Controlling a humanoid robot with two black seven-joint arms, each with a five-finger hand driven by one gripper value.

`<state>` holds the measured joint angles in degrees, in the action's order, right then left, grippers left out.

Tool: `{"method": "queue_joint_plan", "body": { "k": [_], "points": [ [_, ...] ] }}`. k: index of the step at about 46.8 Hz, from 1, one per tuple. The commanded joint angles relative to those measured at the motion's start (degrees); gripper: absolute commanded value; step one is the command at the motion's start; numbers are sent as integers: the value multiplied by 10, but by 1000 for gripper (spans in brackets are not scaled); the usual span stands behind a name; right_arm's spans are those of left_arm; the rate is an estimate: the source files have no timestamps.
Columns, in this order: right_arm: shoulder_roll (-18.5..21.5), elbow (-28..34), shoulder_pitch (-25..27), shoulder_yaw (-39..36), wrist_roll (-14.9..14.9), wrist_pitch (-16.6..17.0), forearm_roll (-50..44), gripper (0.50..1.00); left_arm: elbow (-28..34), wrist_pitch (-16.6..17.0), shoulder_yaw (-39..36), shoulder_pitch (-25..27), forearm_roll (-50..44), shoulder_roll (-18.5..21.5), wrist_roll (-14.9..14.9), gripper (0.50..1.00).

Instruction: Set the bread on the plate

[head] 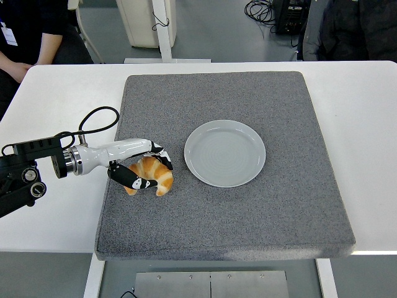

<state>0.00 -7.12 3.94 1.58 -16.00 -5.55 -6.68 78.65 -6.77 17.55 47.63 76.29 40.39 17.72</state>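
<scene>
- Table (56,99): white; near edge along the bottom, far right corner cut off by the picture's side.
- Mat (248,211): grey, coarse-textured, square, covering the table's middle; its front edge overhangs or meets the near edge, hard to say which.
- Plate (225,153): pale grey, round, bare, lying flat on the mat right of centre.
- Bread (155,174): one golden-brown croissant on the mat, left of the plate and apart from it; its left half is partly hidden behind the thumb.
- Left hand (138,169): white palm shell, black-and-white fingers (160,154) curled over the croissant's far side, thumb pressed under the near side; closed around the bread. Whether the bread is lifted clear of the mat cannot be told.
- Left arm (37,167): black, entering from the left edge, partly cut off; a black cable (93,121) loops above the wrist.
- Right arm: not seen.
- Person (25,37): dark clothing, at the top left, mostly cropped.
- Second dark-clothed figure (353,28): top right, only the torso in view.
</scene>
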Motion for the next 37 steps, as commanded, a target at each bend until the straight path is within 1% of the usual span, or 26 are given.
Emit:
{"method": "queue_joint_plan", "body": {
  "k": [1,9,13,19,23,28,33,37],
  "points": [
    [0,0,0,0,0,0,0,1000,-3,0,-1,10,-4,1,-1,500],
    [0,0,0,0,0,0,0,1000,-17,-3,6,35,-18,4,0,500],
    [0,0,0,0,0,0,0,1000,-30,-4,6,60,-39,9,0,500],
    [0,0,0,0,0,0,0,1000,-47,-9,4,96,-60,28,1,500],
    [0,0,-1,0,0,0,0,1000,-61,-21,6,119,-67,34,3,500],
    [0,0,-1,0,0,0,0,1000,-85,-32,6,148,-82,33,5,500],
    [0,-1,-1,0,0,0,0,1000,-118,-32,3,178,-100,26,5,500],
    [0,0,-1,0,0,0,0,1000,-146,-33,-1,202,-109,3,5,500]
  ]
}}
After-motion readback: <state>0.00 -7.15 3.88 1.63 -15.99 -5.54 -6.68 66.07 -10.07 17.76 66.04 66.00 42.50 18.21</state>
